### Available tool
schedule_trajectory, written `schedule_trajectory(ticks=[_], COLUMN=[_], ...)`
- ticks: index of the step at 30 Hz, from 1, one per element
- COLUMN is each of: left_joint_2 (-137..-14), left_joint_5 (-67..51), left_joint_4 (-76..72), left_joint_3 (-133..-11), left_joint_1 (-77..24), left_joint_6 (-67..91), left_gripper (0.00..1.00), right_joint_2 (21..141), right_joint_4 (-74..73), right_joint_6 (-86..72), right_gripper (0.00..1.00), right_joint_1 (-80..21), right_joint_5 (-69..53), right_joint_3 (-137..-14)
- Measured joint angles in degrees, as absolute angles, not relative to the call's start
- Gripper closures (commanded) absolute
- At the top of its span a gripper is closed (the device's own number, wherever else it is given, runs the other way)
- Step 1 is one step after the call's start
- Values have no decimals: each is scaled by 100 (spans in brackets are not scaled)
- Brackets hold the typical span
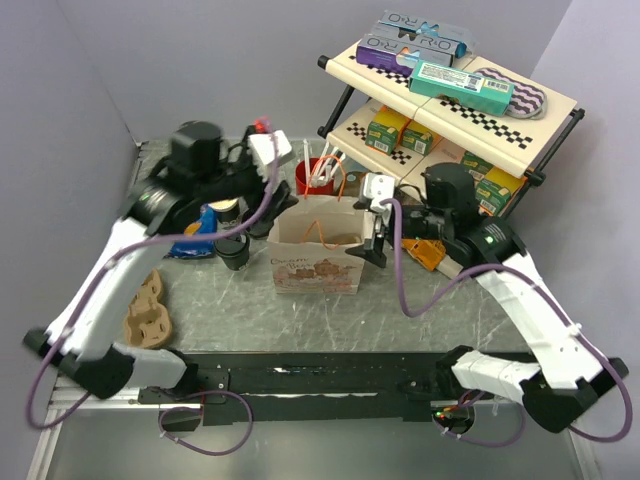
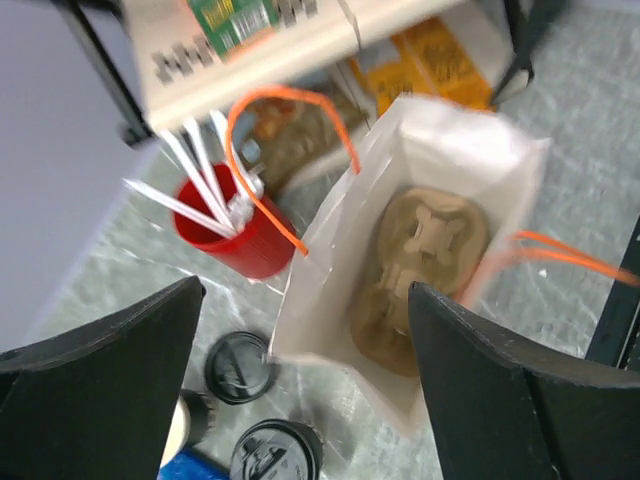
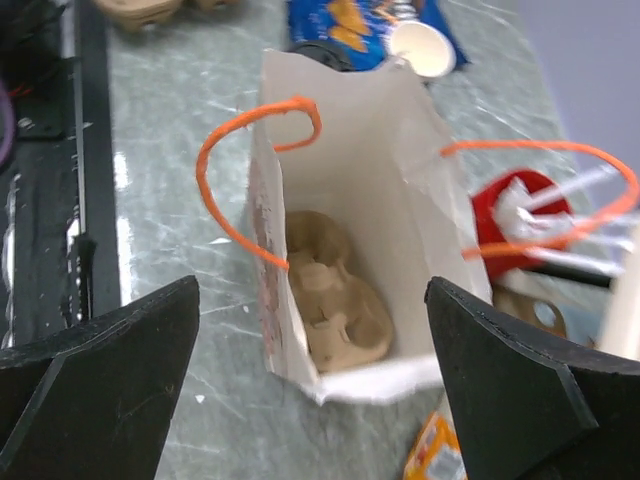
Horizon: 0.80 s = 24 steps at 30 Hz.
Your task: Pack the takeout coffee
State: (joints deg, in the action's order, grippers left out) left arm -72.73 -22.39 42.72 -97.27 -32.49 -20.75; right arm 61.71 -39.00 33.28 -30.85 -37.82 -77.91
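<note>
While both arms reach over the middle of the desk [image 1: 300, 320], a white paper bag [image 1: 318, 262] with orange cord handles stands open there. One brown cardboard cup carrier [image 3: 330, 300] lies flat on the bag's bottom; nothing else shows inside. Just beyond the bag's far left corner stands a red cup [image 2: 235, 235] holding white straws [image 2: 190, 175].

The takeout coffee [image 1: 234, 252], a dark cup with a round black lid, stands on the desk just left of the bag, outside it. The left wrist view shows a second black lid [image 2: 275, 455] close beside it. Farther left, an open cup [image 3: 425, 45] with a cream-white inside stands against a blue snack packet [image 3: 345, 20]. More cardboard carriers [image 1: 145, 310] lie near the desk's left edge. On the far right, a two-tier rack [image 1: 500, 125] carries boxed goods.

The left gripper [image 2: 305, 290] hangs over the bag's left rim with its jaws spread wide, gripping nothing. The right gripper [image 3: 312, 285] hangs over the bag's right side, its jaws also fully spread and empty, with the bag's mouth showing between its black fingers [image 3: 110, 370]. Whether one finger brushes the bag's right wall cannot be told.
</note>
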Motion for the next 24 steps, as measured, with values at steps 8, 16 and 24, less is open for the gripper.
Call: schedule_trajectory(ticks=[8, 16, 24], left_joint_2=[-8783, -9365, -9815], left_joint_5=[-2764, -3361, -3900], left_joint_4=[3951, 3334, 3074], left_joint_3=[-9697, -9977, -10615], left_joint_1=[-3015, -3015, -2974], left_joint_6=[-2016, -1671, -1367], left_gripper=[10, 29, 99], right_joint_2=[7172, 7402, 7397], right_joint_4=[-4080, -4171, -3627], right_joint_6=[3848, 4016, 3389], right_gripper=[0, 9, 100], right_joint_1=[-3221, -3848, -4128], right_joint_5=[-4657, -4751, -3391], right_joint_3=[-8241, -8488, -8488])
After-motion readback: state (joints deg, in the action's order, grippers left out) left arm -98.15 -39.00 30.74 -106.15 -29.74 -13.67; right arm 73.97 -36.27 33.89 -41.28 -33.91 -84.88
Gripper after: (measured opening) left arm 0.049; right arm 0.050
